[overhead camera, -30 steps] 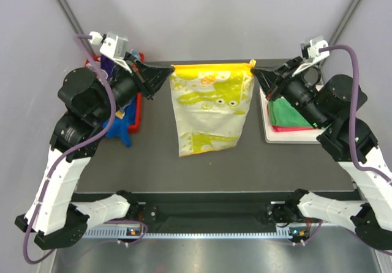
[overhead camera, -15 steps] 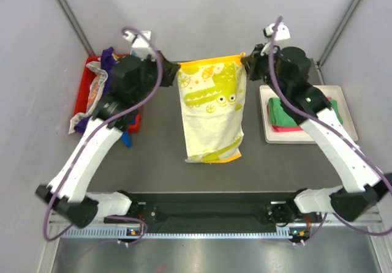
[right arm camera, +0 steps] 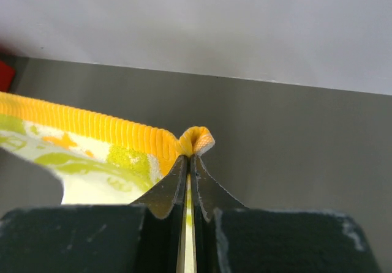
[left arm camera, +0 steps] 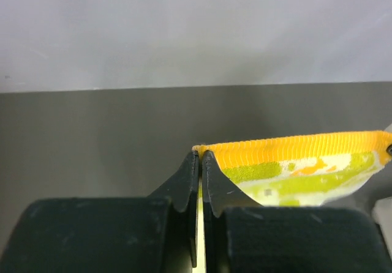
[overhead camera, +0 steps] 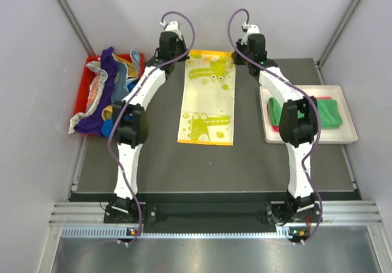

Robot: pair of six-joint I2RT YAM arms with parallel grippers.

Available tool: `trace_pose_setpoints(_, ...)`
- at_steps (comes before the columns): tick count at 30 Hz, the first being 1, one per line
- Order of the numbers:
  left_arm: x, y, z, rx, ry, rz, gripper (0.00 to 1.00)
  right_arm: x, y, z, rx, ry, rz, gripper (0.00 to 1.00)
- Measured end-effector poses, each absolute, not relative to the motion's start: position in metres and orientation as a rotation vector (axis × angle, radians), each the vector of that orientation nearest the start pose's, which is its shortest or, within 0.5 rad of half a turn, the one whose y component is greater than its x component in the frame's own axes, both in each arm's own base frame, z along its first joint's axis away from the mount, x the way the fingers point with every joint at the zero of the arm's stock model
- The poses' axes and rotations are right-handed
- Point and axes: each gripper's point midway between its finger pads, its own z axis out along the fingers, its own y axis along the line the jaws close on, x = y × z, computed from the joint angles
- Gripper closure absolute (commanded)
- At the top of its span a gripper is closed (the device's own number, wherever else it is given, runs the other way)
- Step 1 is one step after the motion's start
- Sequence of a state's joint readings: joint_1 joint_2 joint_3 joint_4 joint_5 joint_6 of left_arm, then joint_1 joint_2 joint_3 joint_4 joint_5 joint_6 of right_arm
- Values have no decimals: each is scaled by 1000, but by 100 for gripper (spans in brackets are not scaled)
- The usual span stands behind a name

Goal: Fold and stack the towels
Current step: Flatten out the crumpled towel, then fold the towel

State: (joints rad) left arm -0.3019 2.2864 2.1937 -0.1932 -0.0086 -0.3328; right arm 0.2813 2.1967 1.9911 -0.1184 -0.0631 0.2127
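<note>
- Left claw (overhead camera: pixel 184 57) and right claw (overhead camera: pixel 236 56) are each clamping a top corner of the yellow-green towel (overhead camera: pixel 207 98), upper centre.
- Its length is stretching down-frame from both.

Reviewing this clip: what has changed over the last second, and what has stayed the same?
Both arms stretched toward the back of the table, bringing the yellow-green patterned towel from hanging in the air down until its near part lies on the table, the far edge still held up. The left gripper and right gripper stayed shut on its far corners; nothing was let go. The red bin and the folded towels on the white tray did not move.
</note>
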Motion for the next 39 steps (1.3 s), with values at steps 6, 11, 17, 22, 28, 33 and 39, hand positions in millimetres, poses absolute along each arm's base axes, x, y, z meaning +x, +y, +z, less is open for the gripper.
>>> trace_pose_setpoints(6, 649, -206, 182, -33, 1931, -437, 100, 639, 205, 169, -89, 1945, 438, 100)
trace_pose_setpoints(11, 646, -205, 151, -29, 1951, -444, 100, 634, 205, 148, -68, 1942, 466, 100)
trace_pose_setpoints(17, 609, -205, 93, -14, 2052, -468, 100, 586, 202, 101, -60, 2055, 495, 100)
trace_pose_setpoints(22, 575, -202, 81, 3, 2097, -488, 100, 548, 204, 98, -67, 2081, 516, 100)
trace_pose_setpoints(28, 547, -195, 110, 7, 2040, -502, 100, 517, 210, 119, -89, 2039, 537, 100)
trace_pose_setpoints(33, 530, -191, 120, 10, 2008, -510, 100, 496, 212, 123, -95, 2027, 547, 100)
trace_pose_setpoints(39, 509, -170, 100, -29, 2057, -447, 100, 474, 197, 110, -61, 2057, 484, 100)
